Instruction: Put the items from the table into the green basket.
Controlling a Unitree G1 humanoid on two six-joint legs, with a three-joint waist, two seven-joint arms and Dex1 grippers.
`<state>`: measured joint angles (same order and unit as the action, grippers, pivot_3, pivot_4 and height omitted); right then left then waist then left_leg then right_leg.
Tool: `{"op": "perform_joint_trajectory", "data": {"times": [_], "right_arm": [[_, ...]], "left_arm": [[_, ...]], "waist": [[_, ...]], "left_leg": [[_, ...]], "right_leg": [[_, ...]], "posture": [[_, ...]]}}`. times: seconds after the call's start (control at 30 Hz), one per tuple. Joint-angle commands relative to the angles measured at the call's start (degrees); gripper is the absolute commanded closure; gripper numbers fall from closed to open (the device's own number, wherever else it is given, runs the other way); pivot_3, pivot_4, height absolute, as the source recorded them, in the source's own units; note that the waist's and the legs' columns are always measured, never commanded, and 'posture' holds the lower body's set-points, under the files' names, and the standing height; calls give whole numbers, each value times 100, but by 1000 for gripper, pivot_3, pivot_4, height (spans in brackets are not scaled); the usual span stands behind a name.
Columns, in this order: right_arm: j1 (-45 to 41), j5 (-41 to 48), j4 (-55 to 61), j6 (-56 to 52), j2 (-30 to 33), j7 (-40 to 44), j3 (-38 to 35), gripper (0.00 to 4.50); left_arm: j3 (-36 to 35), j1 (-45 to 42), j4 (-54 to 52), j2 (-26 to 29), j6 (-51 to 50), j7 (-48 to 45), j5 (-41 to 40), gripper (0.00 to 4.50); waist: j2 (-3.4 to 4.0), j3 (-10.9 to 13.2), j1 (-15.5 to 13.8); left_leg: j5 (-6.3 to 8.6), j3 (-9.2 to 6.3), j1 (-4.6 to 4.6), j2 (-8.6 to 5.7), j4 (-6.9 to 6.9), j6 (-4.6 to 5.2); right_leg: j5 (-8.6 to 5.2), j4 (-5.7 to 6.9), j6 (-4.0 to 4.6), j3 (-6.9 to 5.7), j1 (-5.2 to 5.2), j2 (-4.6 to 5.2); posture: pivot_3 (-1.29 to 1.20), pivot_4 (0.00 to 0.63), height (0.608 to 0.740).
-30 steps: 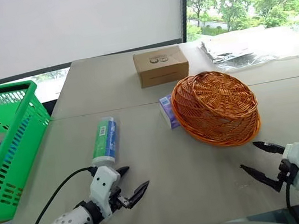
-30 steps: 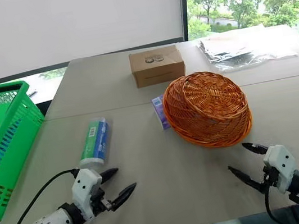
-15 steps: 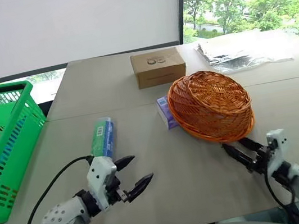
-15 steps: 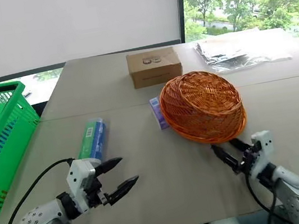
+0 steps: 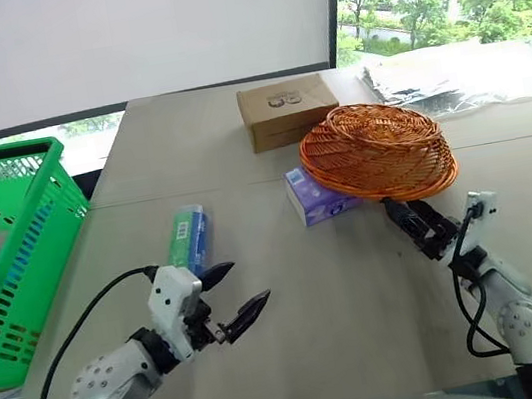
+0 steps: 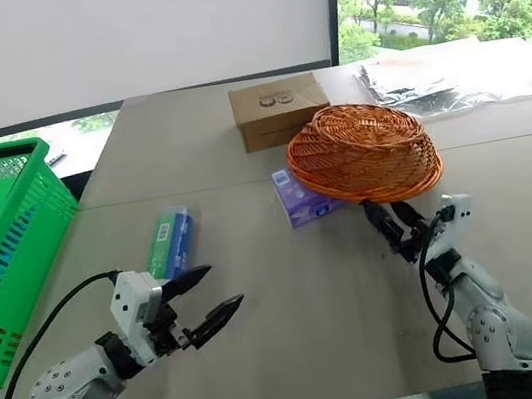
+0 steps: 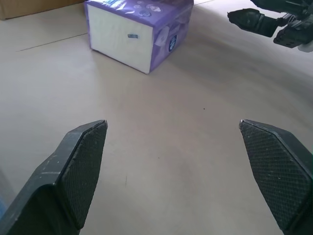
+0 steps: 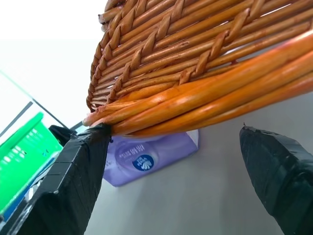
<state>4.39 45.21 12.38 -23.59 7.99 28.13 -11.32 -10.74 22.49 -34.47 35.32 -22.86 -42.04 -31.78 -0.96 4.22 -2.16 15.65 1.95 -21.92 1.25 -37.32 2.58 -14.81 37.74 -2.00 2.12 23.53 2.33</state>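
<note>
- Green basket [image 5: 19, 239]: cut off by the left edge of the head views; its contents are too indistinct to identify.
- Purple soft pack [image 5: 318, 196]: its far end is hidden under the rim of the orange wicker basket [image 5: 377, 150].
- Tube [image 5: 188, 239]: its near end, cap included, is hidden behind the left end effector [image 5: 229, 298].
- Cardboard box [image 5: 287, 110]: the printed marks on top are too small to read.
- Desk [image 5: 370, 345]: its right side runs out of frame.

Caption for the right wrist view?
Open right hand at the rim of the orange wicker basket, purple pack lying beneath it.
</note>
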Motion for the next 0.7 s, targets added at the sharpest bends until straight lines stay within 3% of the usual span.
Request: {"op": "perform_joint_trajectory", "data": {"times": [0.03, 0.33, 0.7], "right_arm": [[-106, 221, 175, 6, -50, -80, -160, 0], [-189, 1349, 363, -502, -167, -121, -423, 0], [-742, 1383, -150, -284, -367, -501, -717, 0]], "left_arm": [[-28, -5, -222, -25, 56, 20, -45, 49], [33, -52, -122, -71, 90, -4, 25, 49], [144, -136, -31, -151, 150, 1, 145, 49]], "waist": [[2, 1, -14], [2, 2, -11], [3, 2, -10]], "left_leg": [[0, 0, 2, 0, -2, 0], [-1, 3, 7, 0, -14, 1], [-1, 5, 7, 1, -14, 0]], "right_leg": [[0, 2, 1, 0, -1, -11], [-1, 12, 1, 6, -6, -24], [2, 13, -3, 4, -6, -33]], "posture": [[167, 57, 740], [157, 54, 740], [166, 54, 740]]}}
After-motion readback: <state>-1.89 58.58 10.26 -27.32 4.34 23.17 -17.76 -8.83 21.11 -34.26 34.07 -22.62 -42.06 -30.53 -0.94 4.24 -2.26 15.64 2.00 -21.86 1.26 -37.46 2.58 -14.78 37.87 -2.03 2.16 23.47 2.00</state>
